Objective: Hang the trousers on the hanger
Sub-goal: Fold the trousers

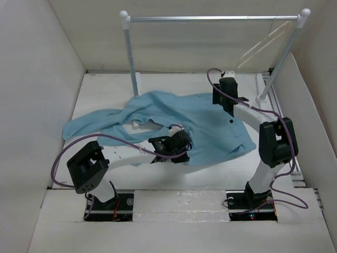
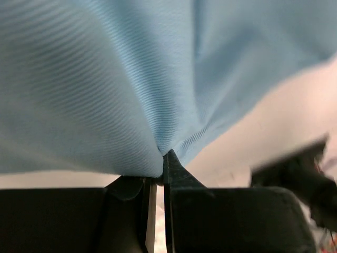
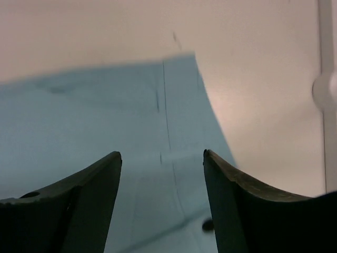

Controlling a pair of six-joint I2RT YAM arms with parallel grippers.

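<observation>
The light blue trousers (image 1: 202,124) lie spread on the white table, one leg trailing off to the left (image 1: 89,125). At their near edge my left gripper (image 1: 181,143) is shut on a pinched fold of the trousers (image 2: 105,89), and its fingertips (image 2: 167,161) meet in the cloth. My right gripper (image 1: 221,97) hovers over the far right corner of the trousers (image 3: 105,116), open (image 3: 162,155) with nothing between its fingers. The thin, pale hanger (image 1: 260,45) hangs from the right end of the rail, apart from both grippers.
A silver rail (image 1: 210,18) on two white posts (image 1: 131,58) (image 1: 279,60) spans the back of the table. White walls enclose the left, right and far sides. A post base (image 3: 326,89) shows at the right in the right wrist view. A dark button (image 3: 208,225) sits on the cloth.
</observation>
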